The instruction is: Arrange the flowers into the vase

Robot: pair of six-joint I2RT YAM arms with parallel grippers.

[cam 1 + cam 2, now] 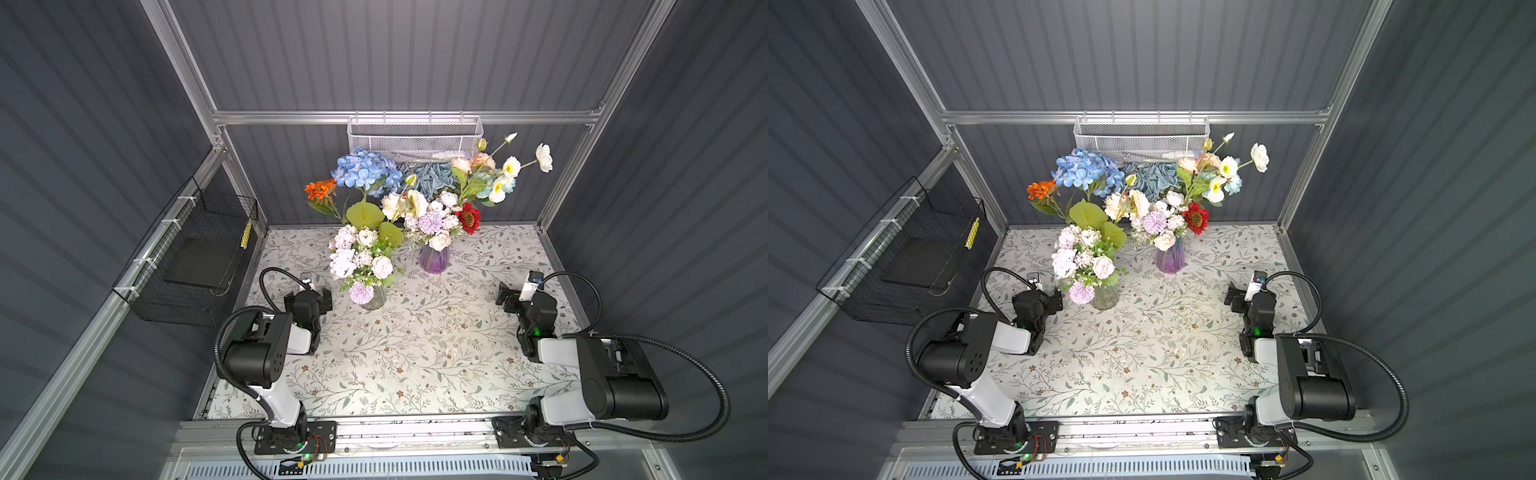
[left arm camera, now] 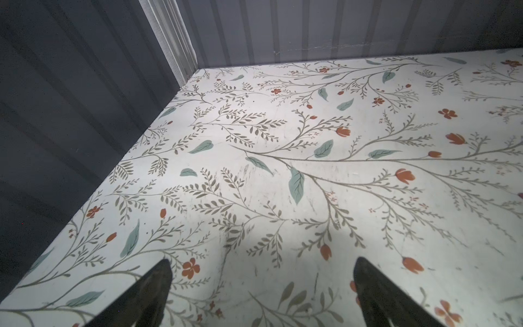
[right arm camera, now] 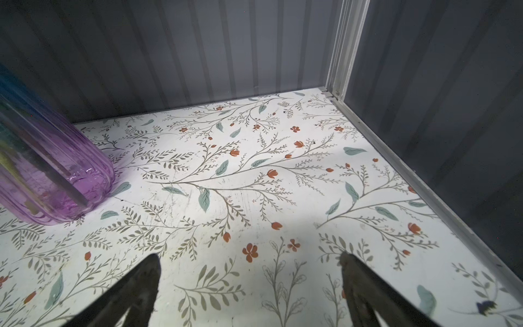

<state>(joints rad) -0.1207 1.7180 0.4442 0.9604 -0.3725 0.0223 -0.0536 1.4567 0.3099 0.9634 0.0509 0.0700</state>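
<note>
Setting: a table (image 1: 415, 357) covered in a pale leaf-and-blossom print, boxed in by grey ribbed walls (image 1: 395, 54) on an aluminium frame.
Count, fixtures: two baskets, a white mesh basket (image 1: 415, 135) on the back rail and a black wire basket (image 1: 195, 257) on the side wall beyond the left arm.
Count, vases: two can be made out, a clear vase (image 1: 374, 300) and a purple vase (image 1: 434, 259).
Count, flowers (image 1: 361, 253): many. There are two blue hydrangeas (image 1: 365, 168), one orange head (image 1: 320, 189), one red head (image 1: 467, 218), two lilac pompoms (image 1: 430, 222), and several white-and-yellow, peach and cream blooms.
Left gripper (image 2: 263, 269): jaws spread wide with nothing between them, low over bare tabletop.
Right gripper (image 3: 250, 260): jaws just as wide and empty, also low over the print.
Arm pose: both arms are folded, elbows raised, forearms reaching toward the back wall, each on its own side.
Clear vase, place: just beside the left gripper, on the side toward the right gripper, not touching it.
Purple vase, place: ahead of both grippers, between them and farther back. Its ribbed base (image 3: 56, 175) shows at the edge of the right wrist view.
Flowers, place: standing upright in bunches above both vases, ahead of the grippers. The tallest heads rise against the back wall. Which stem sits in which vase cannot be told.
Flowers, look: long green stems, broad leaves, full soft heads.
</note>
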